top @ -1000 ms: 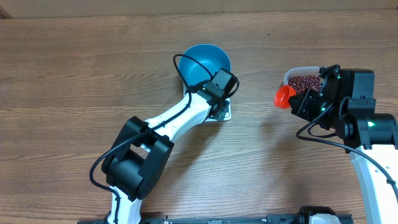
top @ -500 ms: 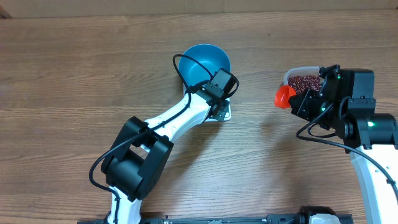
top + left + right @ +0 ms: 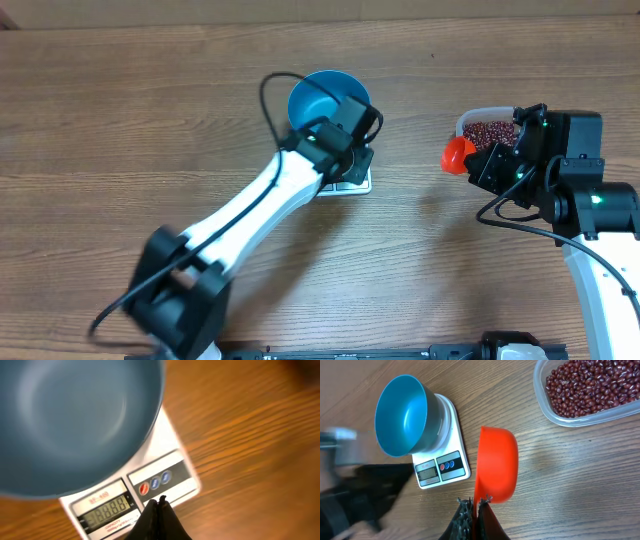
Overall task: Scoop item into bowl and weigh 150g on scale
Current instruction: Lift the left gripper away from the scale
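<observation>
**A:** What has changed?

**B:** The left arm has swung. In the overhead view its lower links have moved left and are blurred. Its wrist has moved up and now overlaps the lower right edge of the bowl (image 3: 315,95).

**A:** And the left gripper (image 3: 159,504)?

**B:** Its fingers are pressed together and hold nothing. The tips are over the front edge of the scale (image 3: 167,442), just by the buttons. I cannot tell whether they touch it.

**A:** Have the bowl and scale moved?

**B:** No. The bowl sits on the scale and looks empty. The display is lit.

**A:** What about the right side?

**B:** It is where it was. The right gripper (image 3: 475,502) pinches the edge of the orange scoop (image 3: 496,465), which is tipped on its side just beside the tub (image 3: 570,421). The beans (image 3: 582,385) lie in that tub, well apart from the bowl.
</observation>
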Action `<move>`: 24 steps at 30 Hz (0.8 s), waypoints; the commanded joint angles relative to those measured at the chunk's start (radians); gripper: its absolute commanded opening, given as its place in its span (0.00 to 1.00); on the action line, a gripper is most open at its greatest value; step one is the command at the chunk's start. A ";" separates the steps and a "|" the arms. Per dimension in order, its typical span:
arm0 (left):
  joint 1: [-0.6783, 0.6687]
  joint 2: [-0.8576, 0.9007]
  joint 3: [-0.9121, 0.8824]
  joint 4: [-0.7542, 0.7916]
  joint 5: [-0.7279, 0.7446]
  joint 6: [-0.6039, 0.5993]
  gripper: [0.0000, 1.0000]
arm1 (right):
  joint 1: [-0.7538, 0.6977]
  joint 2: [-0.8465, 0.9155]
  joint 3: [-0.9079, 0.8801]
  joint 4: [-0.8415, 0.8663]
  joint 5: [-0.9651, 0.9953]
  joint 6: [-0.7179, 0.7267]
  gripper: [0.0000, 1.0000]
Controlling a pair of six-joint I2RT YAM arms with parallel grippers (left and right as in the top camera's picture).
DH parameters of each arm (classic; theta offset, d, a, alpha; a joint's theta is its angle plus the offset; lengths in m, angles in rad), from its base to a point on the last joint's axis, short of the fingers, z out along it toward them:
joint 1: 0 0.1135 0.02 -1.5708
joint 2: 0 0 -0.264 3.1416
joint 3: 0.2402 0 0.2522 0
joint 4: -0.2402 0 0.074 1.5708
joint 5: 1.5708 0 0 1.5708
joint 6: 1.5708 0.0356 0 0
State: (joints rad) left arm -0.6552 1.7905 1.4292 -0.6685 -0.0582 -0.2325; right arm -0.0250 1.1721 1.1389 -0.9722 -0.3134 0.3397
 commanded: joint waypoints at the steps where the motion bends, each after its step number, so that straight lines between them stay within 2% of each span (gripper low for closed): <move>1: -0.005 -0.117 0.027 -0.021 0.033 0.040 0.04 | -0.004 0.001 0.031 0.005 0.006 0.000 0.04; 7: 0.003 -0.250 0.026 -0.121 0.019 0.132 0.04 | -0.004 0.001 0.031 0.010 0.006 0.000 0.04; 14: 0.026 -0.272 -0.033 -0.189 0.010 0.166 0.05 | -0.004 0.001 0.031 0.027 0.006 0.000 0.04; 19: 0.082 -0.293 -0.117 -0.185 0.099 0.167 0.04 | -0.004 0.001 0.031 0.024 0.006 0.000 0.04; 24: 0.155 -0.370 -0.214 -0.131 0.182 0.225 0.04 | -0.004 0.001 0.031 0.024 0.006 0.000 0.04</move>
State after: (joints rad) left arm -0.5331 1.4960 1.2518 -0.8234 0.0498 -0.0631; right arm -0.0246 1.1721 1.1389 -0.9535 -0.3134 0.3401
